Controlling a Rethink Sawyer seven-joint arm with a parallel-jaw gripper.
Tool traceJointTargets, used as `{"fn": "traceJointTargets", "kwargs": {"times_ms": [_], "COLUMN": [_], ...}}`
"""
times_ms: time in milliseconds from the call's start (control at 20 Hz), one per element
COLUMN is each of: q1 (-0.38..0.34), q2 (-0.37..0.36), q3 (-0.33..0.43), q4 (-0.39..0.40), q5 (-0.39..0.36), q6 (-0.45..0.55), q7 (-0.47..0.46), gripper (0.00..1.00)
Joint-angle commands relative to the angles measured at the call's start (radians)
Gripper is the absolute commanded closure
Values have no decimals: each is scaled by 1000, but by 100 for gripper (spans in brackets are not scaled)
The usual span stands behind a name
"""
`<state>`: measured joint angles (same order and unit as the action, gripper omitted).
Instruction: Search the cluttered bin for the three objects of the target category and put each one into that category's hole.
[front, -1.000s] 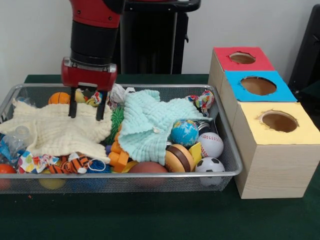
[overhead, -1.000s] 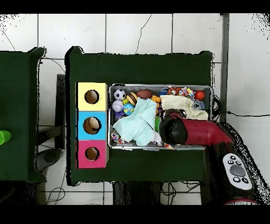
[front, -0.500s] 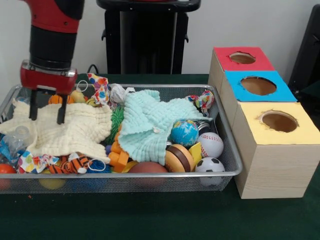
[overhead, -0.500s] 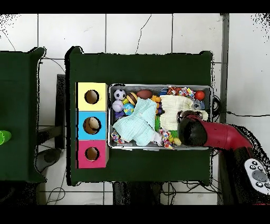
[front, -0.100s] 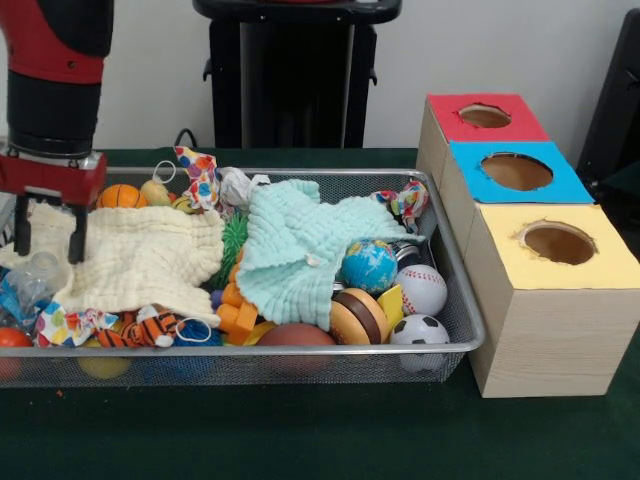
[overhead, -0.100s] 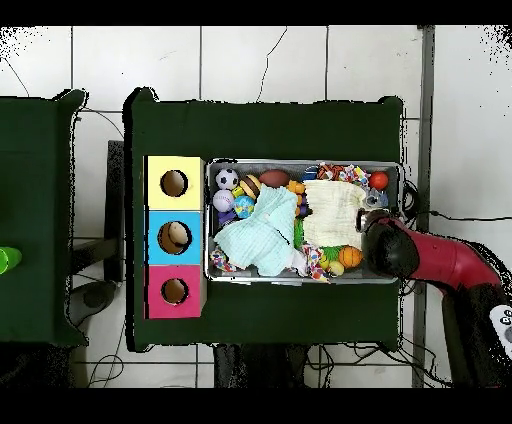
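**Shifted to the bin's end, nothing in hand**

While I have slid sideways across the wire bin (front, -0.100s: 455, 300) over the last second, nothing has come up with me: my gripper (front, -0.100s: 46, 228) now hangs at the left end in the front view, its two black fingers (front, -0.100s: 76, 233) parted and empty, their tips down at the edge of the cream cloth (front, -0.100s: 140, 255). A second ago I stood over the middle of that cloth, beside the small basketball (front, -0.100s: 119, 196); half a second ago I was partway along. Now the basketball shows plainly at the back rim, with the patterned rag (front, -0.100s: 198, 170) beside it, uncovered since the first picture.

From overhead my arm (overhead, -0.100s: 440, 262) reaches in from the right, and its black wrist sits over the bin's right end instead of its middle.

Everything else has stayed put. The mint cloth (front, -0.100s: 300, 245) lies over the centre of the heap. At its right sit the globe ball (front, -0.100s: 368, 266), the baseball (front, -0.100s: 422, 288), the soccer ball (front, -0.100s: 420, 331) and the burger toy (front, -0.100s: 358, 314), with a brown football (front, -0.100s: 295, 335) against the near wall. The box (front, -0.100s: 545, 330) beside the bin carries the red hole (front, -0.100s: 485, 115), the blue hole (front, -0.100s: 517, 171) and the yellow hole (front, -0.100s: 558, 242).
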<state>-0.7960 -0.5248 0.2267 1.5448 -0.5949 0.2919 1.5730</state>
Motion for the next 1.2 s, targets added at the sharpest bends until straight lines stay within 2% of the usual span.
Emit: {"fn": "traceJointTargets", "kwargs": {"times_ms": [50,400,650,900,1200], "q1": [-20,-20,-18,-27,-30], "q2": [62,23,-18,-30,-54], "q3": [177,204,185,172,183], "q4": [-25,-9,24,37,38], "q5": [-39,-22,-38,-71,-50], "q6": [145,196,211,197,243], "q7": [-217,-195,-180,-179,-190], "gripper": [0,0,0,0,0]}}
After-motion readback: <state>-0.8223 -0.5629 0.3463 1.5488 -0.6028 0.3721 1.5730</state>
